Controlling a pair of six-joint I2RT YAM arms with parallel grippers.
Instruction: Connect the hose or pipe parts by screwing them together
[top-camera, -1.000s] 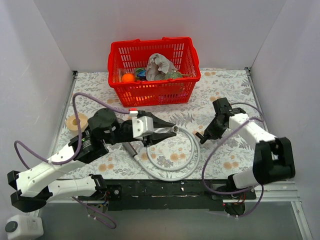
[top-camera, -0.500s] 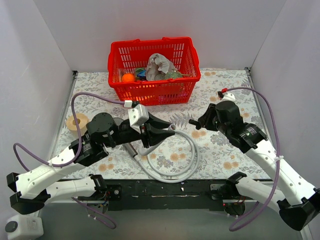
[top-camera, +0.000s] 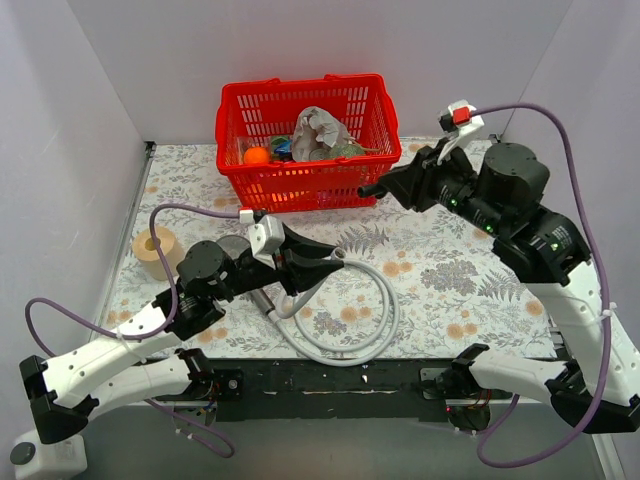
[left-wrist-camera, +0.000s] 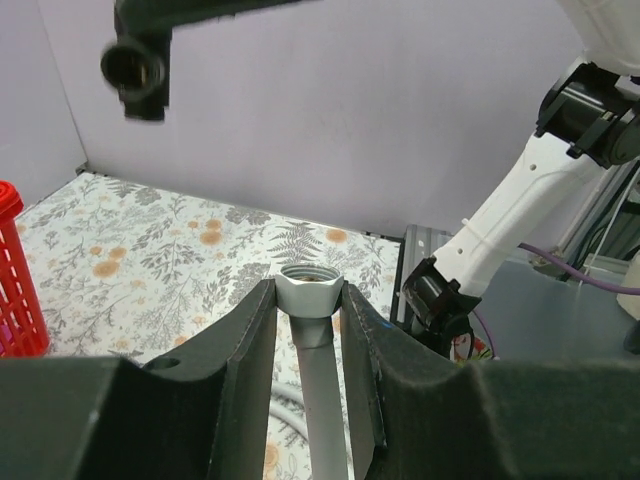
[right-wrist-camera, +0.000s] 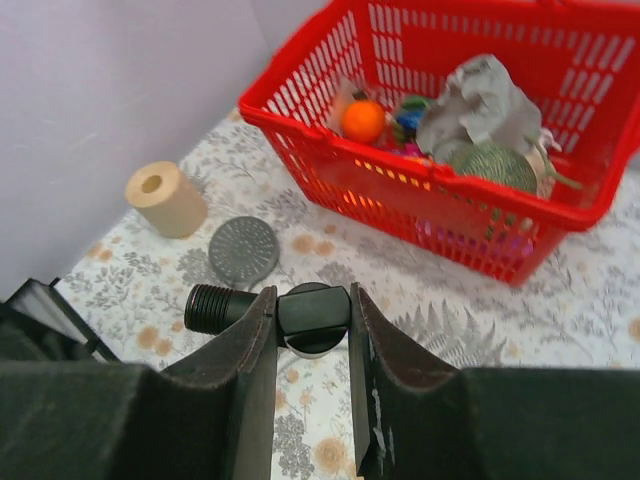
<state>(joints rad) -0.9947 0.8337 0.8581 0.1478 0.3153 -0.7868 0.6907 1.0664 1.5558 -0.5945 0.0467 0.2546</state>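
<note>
My left gripper (top-camera: 335, 258) is shut on the metal end nut (left-wrist-camera: 309, 290) of the light-grey hose (top-camera: 385, 320). The nut's open mouth points up, and the rest of the hose loops on the table below. High over the table's right side, my right gripper (top-camera: 388, 188) is shut on a black pipe fitting (right-wrist-camera: 312, 312), its threaded end (right-wrist-camera: 208, 307) sticking out to the left. In the left wrist view that fitting (left-wrist-camera: 135, 65) hangs up and left of the nut, well apart. The shower head's grey disc (right-wrist-camera: 243, 250) lies flat on the table.
A red basket (top-camera: 300, 185) with several items in it stands at the back centre. A roll of tape (top-camera: 154, 244) sits at the left edge. The right arm's base (left-wrist-camera: 520, 200) is at the near right. White walls close in three sides.
The right arm has risen and swung back and left, carrying the black fitting up toward the basket's right corner. The left gripper, still holding the nut, has shifted only slightly.
</note>
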